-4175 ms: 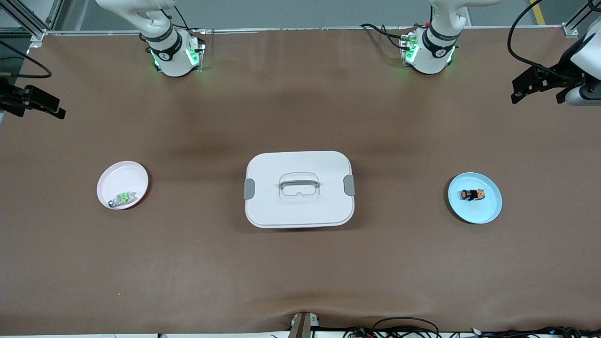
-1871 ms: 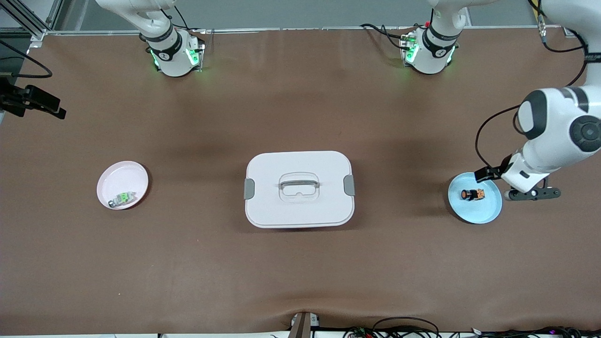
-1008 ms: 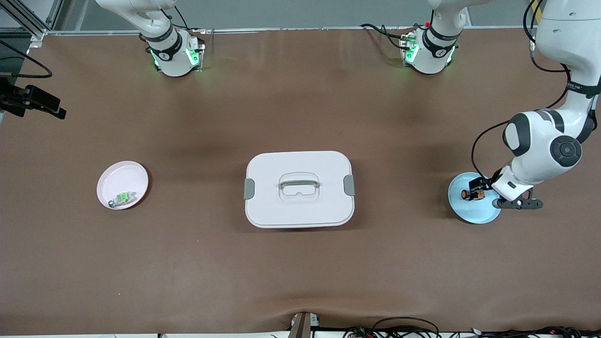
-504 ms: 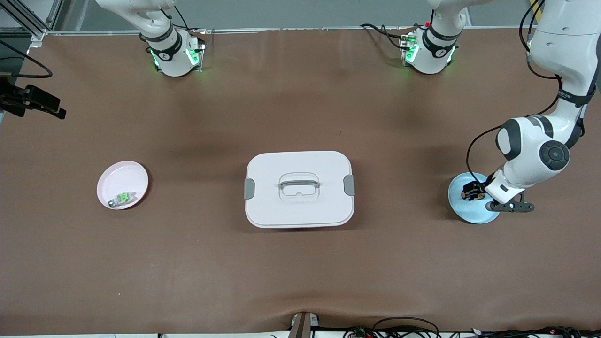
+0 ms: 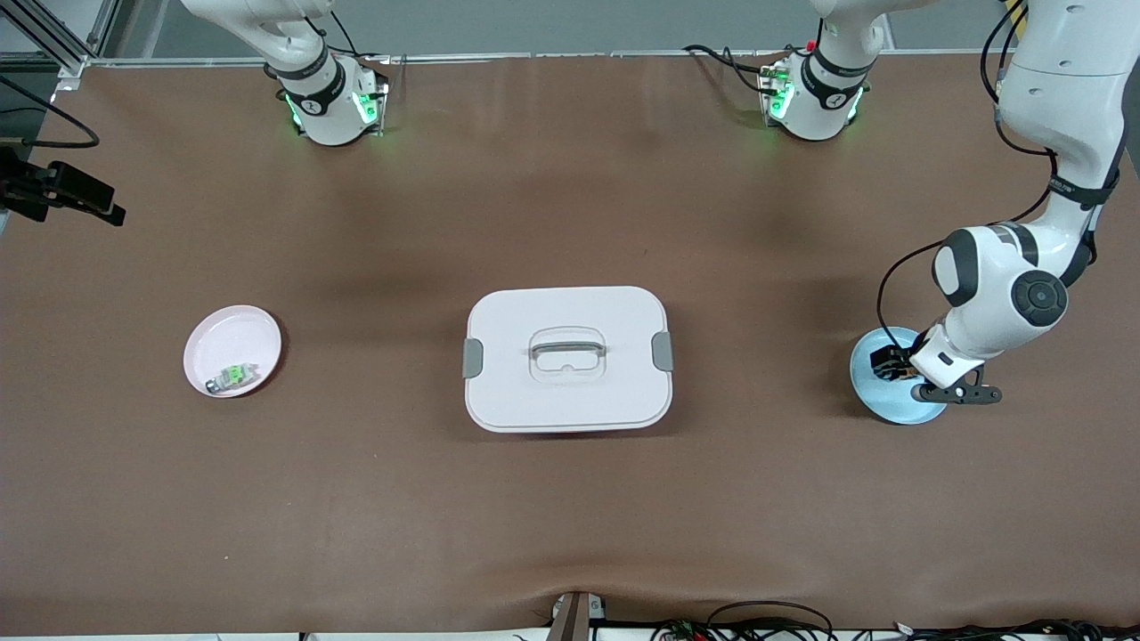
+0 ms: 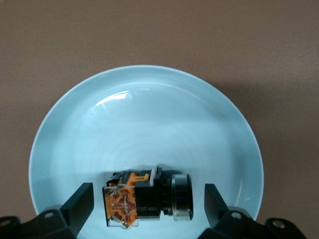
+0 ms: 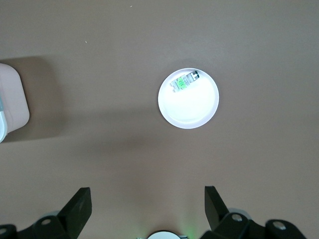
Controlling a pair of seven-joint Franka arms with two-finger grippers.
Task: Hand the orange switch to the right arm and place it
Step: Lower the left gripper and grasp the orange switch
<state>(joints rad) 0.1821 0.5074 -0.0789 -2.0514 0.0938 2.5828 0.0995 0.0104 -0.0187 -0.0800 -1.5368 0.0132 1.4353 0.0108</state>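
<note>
The orange switch (image 6: pixel 144 201) lies on its side on the blue plate (image 6: pixel 149 119), dark body with orange marks and a round cap. My left gripper (image 6: pixel 148 194) is open and low over the plate, one finger on each side of the switch, not touching it. In the front view the left gripper (image 5: pixel 888 363) partly hides the switch on the blue plate (image 5: pixel 877 402) at the left arm's end of the table. My right gripper (image 5: pixel 105 206) is open and empty, and waits high up at the right arm's end; it also shows in the right wrist view (image 7: pixel 147 199).
A white lidded box (image 5: pixel 567 358) with grey clips stands mid-table. A pink plate (image 5: pixel 236 331) toward the right arm's end holds a small green-and-grey switch (image 5: pixel 232 377); that plate (image 7: pixel 192 109) and the green-and-grey switch (image 7: pixel 184 82) show in the right wrist view.
My left arm has swung in from the table's end and lowered onto the blue plate, bringing its open fingers around the orange switch. The right arm has not moved.
</note>
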